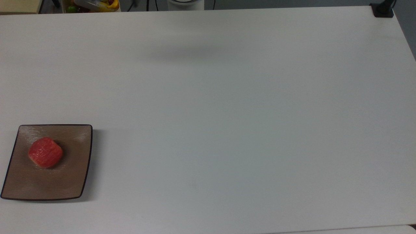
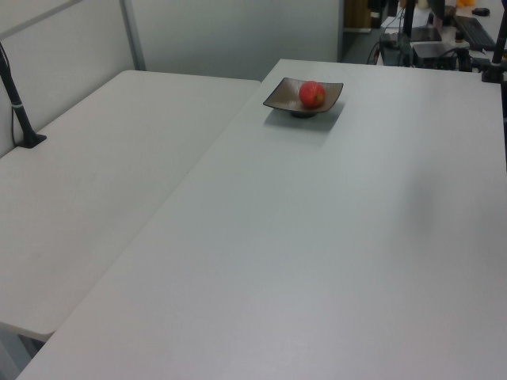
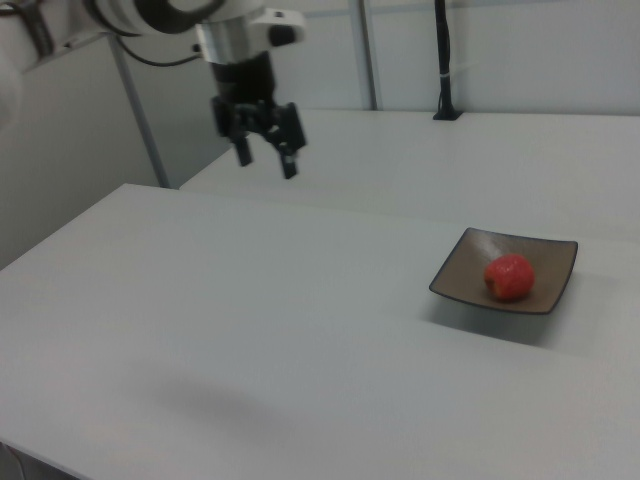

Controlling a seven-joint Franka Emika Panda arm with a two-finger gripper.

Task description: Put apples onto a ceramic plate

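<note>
Resting on the ceramic plate (image 1: 70,182) is being seen one small red apple (image 1: 45,152), set roughly in the middle. The placing step is judged as done; only retreat is being called for. Well apart from the plate, raised high over the white table (image 3: 250,330), the gripper (image 3: 263,152) is being carried with fingers spread wide, nothing between them.

White counter (image 1: 227,113) carrying one plate.
The ceramic plate (image 1: 68,182) is set directly on it, near the top view's lower-left corner.
</note>
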